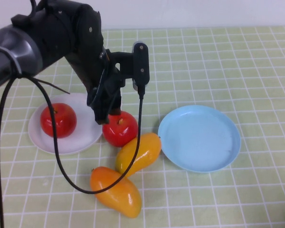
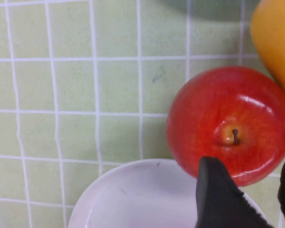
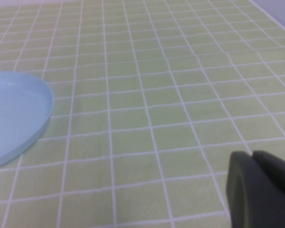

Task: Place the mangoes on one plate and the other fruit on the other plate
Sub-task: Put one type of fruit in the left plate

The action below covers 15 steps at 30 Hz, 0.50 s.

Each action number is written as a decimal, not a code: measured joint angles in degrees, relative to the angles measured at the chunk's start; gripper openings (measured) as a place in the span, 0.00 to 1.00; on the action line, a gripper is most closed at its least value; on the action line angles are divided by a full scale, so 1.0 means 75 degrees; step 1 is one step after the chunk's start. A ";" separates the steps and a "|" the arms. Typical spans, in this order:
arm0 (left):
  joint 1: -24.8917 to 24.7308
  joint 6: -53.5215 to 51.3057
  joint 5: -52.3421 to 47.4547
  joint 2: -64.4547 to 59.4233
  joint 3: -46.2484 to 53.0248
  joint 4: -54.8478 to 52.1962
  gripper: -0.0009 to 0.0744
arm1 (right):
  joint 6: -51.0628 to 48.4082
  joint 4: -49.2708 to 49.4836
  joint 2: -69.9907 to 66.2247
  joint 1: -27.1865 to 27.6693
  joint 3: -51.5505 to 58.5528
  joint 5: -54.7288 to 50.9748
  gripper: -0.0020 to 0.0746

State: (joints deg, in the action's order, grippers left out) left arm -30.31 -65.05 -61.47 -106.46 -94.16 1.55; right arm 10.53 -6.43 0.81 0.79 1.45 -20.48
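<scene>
One red apple lies on the white plate. The second red apple rests on the cloth, touching that plate's right rim. My left gripper hangs open just behind this apple, its fingers near it but not around it. Two orange-yellow mangoes lie on the cloth in front of the apple; one mango shows in the left wrist view. The light blue plate holds nothing. My right gripper is shut, low over bare cloth right of the blue plate.
A green checked cloth covers the whole table. The left arm's black cable loops down over the cloth past both mangoes. The right arm is out of the high view.
</scene>
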 joint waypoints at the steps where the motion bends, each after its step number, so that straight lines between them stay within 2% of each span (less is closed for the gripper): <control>1: 0.0000 0.0035 0.0000 0.0005 0.0000 0.0019 0.35 | 0.0000 0.0000 0.0000 0.0000 0.0000 0.0000 0.00; 3: 0.0000 0.0092 0.0000 0.0005 0.0000 0.0198 0.35 | 0.0000 0.0000 0.0000 0.0000 0.0000 0.0000 0.00; 5: 0.0000 0.0130 0.0000 0.0005 0.0000 0.0353 0.40 | 0.0000 0.0000 0.0000 0.0000 0.0000 0.0000 0.00; 7: 0.0000 0.0143 0.0000 0.0005 0.0000 0.0400 0.52 | 0.0000 0.0000 0.0000 0.0000 0.0000 0.0000 0.00; 9: 0.0000 0.0147 0.0000 0.0005 0.0000 0.0430 0.67 | 0.0000 0.0000 0.0000 0.0000 0.0000 0.0000 0.00; 10: 0.0000 0.0160 0.0041 0.0005 0.0000 0.0430 0.77 | 0.0000 0.0000 0.0000 0.0000 0.0000 0.0000 0.00; 11: 0.0000 0.0160 0.0056 0.0005 0.0000 0.0447 0.83 | 0.0000 0.0000 0.0000 0.0000 0.0000 0.0000 0.00; 13: 0.0000 0.0160 0.0072 0.0005 0.0014 0.0488 0.88 | 0.0000 0.0000 0.0000 0.0000 0.0000 0.0000 0.00; 15: 0.0000 0.0160 0.0115 0.0005 0.0066 0.0505 0.90 | 0.0000 0.0000 0.0000 0.0000 0.0000 0.0000 0.00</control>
State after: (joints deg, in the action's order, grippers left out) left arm -30.31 -63.85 -60.61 -106.42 -93.66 5.34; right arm 10.53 -6.43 0.81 0.79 1.45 -20.48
